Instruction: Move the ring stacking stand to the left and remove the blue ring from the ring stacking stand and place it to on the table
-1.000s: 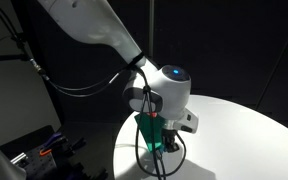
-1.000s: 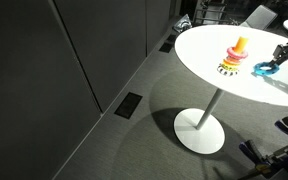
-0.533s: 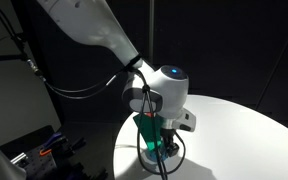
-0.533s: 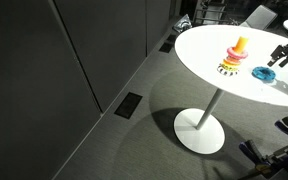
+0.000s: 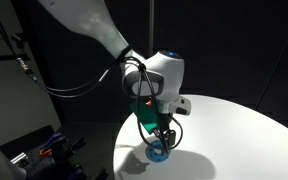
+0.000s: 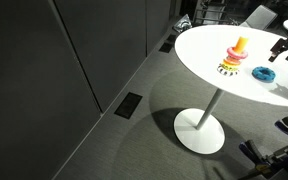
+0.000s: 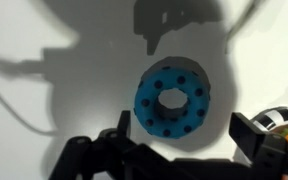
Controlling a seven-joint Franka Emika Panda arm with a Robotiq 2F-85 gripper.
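Observation:
The blue ring (image 7: 172,99), dotted with dark spots, lies flat on the white table (image 7: 44,40) in the wrist view. My gripper (image 7: 182,121) hangs open just above it, one finger on each side, touching nothing. In both exterior views the blue ring (image 6: 263,74) (image 5: 160,153) rests on the table (image 6: 204,50) under the gripper (image 6: 282,50) (image 5: 164,139). The ring stacking stand (image 6: 234,57), orange-topped with a pink band and a striped base, stands apart from the ring. Its striped edge (image 7: 282,122) shows at the wrist view's lower right.
The round table stands on a single pedestal foot (image 6: 199,128) on grey floor. A dark wall (image 6: 74,60) runs along one side. Cables (image 5: 79,88) hang from the arm, and a cluttered rack (image 5: 29,150) sits beside the table.
The gripper has opened and let go of the blue ring, which now lies on the table. The gripper has lifted a little above it.

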